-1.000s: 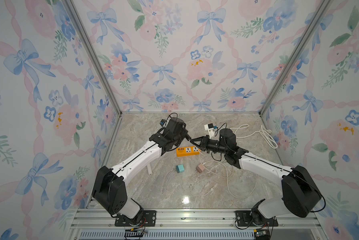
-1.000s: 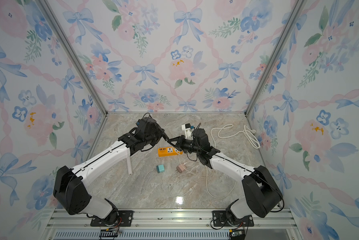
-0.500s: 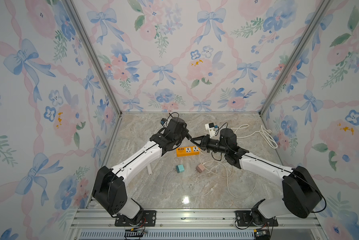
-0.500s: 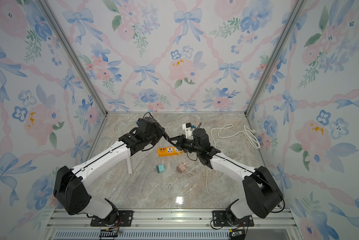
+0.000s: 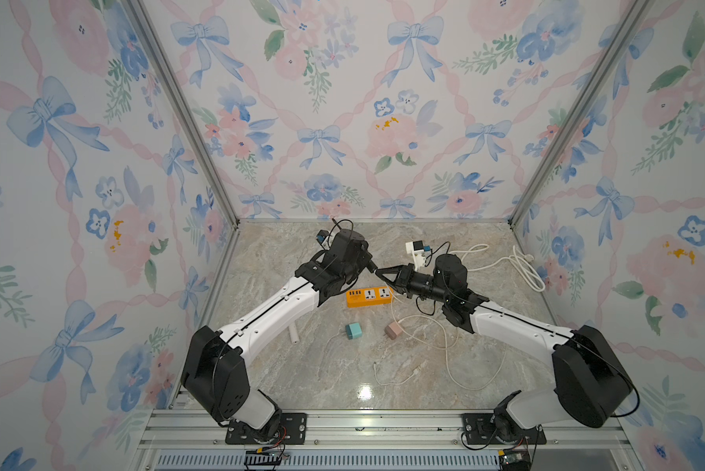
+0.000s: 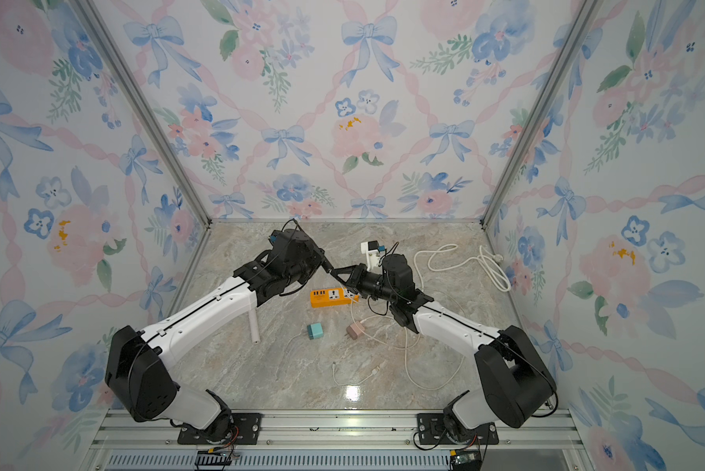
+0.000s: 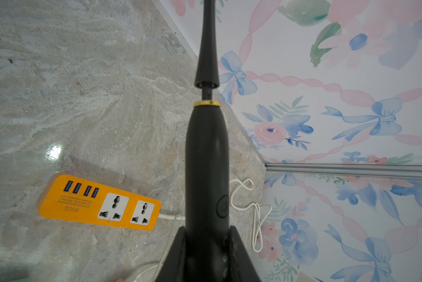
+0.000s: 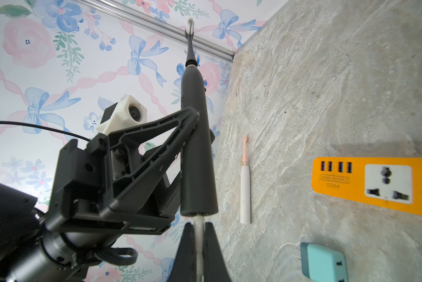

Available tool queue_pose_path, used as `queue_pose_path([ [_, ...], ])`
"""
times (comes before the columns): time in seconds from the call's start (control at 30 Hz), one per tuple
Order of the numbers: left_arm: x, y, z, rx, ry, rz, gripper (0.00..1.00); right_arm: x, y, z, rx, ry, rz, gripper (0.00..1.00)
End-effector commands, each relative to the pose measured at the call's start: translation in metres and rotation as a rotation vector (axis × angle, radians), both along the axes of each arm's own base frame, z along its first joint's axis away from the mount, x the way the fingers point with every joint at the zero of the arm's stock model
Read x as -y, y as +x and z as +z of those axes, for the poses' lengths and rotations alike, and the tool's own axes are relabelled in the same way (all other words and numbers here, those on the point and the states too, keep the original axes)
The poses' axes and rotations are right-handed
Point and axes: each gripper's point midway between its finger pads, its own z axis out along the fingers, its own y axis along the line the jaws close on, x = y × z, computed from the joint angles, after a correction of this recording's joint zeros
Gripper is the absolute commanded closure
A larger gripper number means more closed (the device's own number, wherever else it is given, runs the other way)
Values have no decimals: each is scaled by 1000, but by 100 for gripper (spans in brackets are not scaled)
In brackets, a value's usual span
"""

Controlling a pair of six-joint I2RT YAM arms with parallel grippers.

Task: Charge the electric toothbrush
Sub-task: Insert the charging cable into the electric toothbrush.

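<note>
Left gripper [image 7: 206,234] clamps the black toothbrush [image 7: 206,151]; right gripper [image 8: 198,228] pinches a white cable plug [image 8: 198,219] at its base, above the orange power strip [image 5: 369,296]

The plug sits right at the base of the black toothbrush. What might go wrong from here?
1. The right gripper holds the white plug at the base of the black toothbrush; pushing off-axis may bend it or slide the brush through the left gripper.
2. The pink charger lies loose, not in the orange power strip; a tug on the cable may drag it.
</note>
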Motion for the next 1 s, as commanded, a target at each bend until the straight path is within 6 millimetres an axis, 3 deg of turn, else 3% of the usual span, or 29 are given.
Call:
queue_pose_path([
  [0.0,30,-26,3,-30,14,-152,100,4,27,9,74,-12,-119,100],
  [0.2,46,-37,-6,-55,12,-183,100,5,36,12,121,-75,-174,100],
  [0.37,68,-49,-12,-59,30,-276,100,7,53,33,152,66,-158,100],
  [0.57,94,-64,-2,-30,13,-434,100,16,65,23,158,10,-190,100],
  [0.8,118,-88,-10,-64,-45,-532,100,8,64,64,284,125,-144,100],
  [0.97,121,-92,-5,-54,-64,-529,100,23,72,77,322,134,-221,100],
])
